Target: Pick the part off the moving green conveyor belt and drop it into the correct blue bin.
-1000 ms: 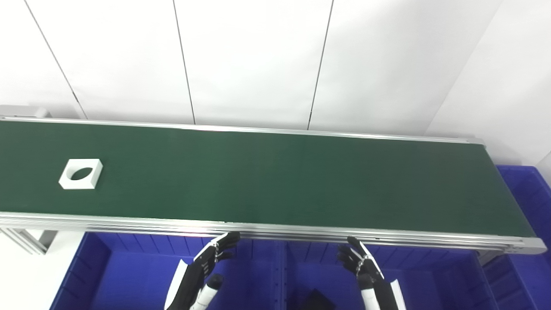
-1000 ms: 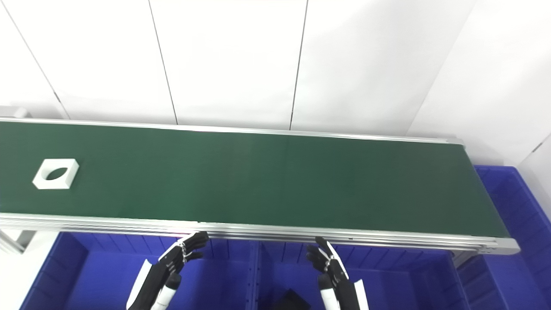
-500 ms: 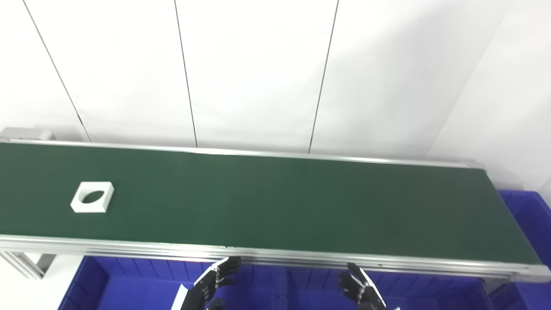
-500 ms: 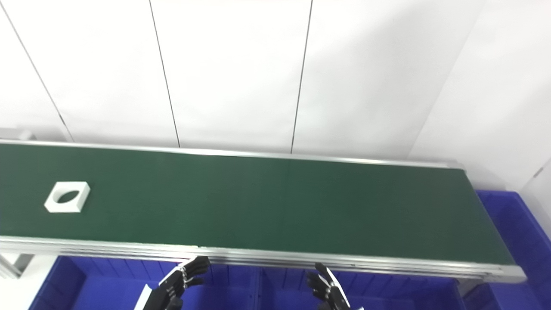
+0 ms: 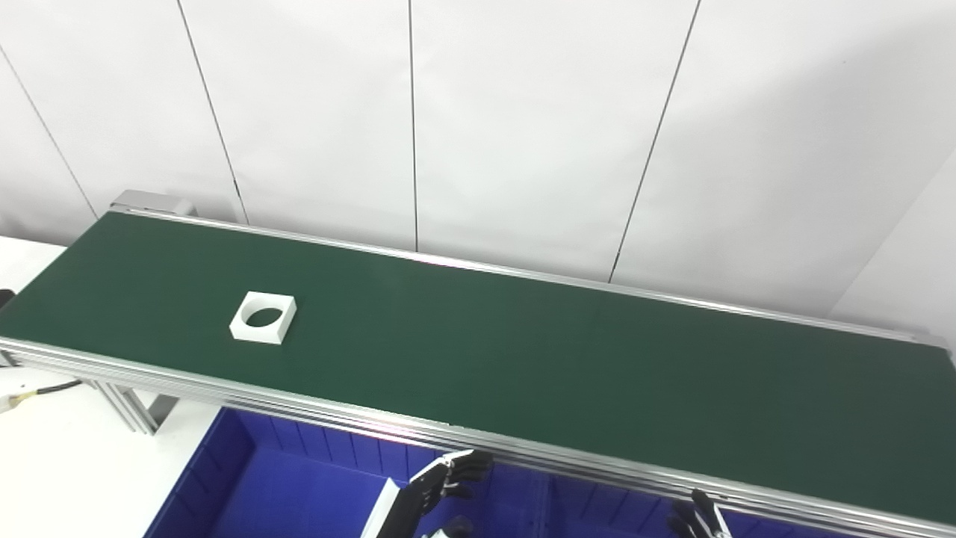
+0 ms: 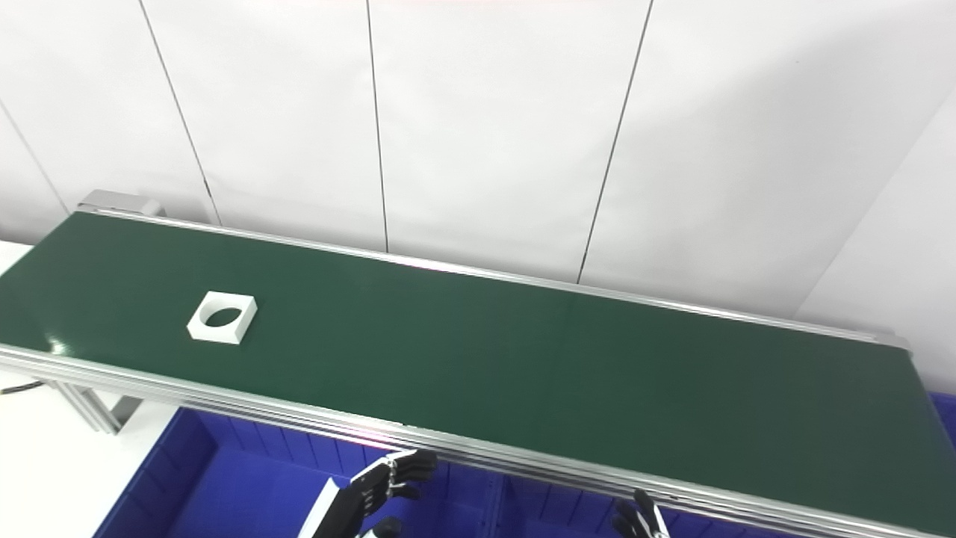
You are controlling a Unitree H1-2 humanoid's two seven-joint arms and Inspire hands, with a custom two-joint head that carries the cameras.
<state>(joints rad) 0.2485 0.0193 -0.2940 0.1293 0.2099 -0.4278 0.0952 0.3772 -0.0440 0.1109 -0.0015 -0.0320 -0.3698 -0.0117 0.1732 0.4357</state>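
We see our left hand (image 6: 381, 486) low in the frame, just below the near metal rail (image 6: 478, 448) of the green conveyor belt (image 6: 523, 366). Its fingers (image 6: 414, 467) are spread apart and slightly curled, and they hold nothing; their tips reach toward the rail's underside, though we cannot tell whether they touch it. The hand hangs over a blue bin (image 6: 224, 486) that sits under the belt's near edge.

Our right hand (image 5: 698, 519) only just enters at the bottom edge, further along the rail. A few dark fingertips (image 5: 702, 499) show, pointing up and apart from one another, with nothing visible between them. The rest of the hand is cut off, so we cannot tell how far open it is.

The part (image 5: 263, 317), a white square block with a round hole through its middle, lies flat on the belt toward its left end, nearer the near rail than the far one. It is well apart from both hands, and neither hand touches it. A white panelled wall (image 5: 523, 134) rises behind the belt, and a white desk (image 5: 67, 471) surface shows at lower left beside the bin.
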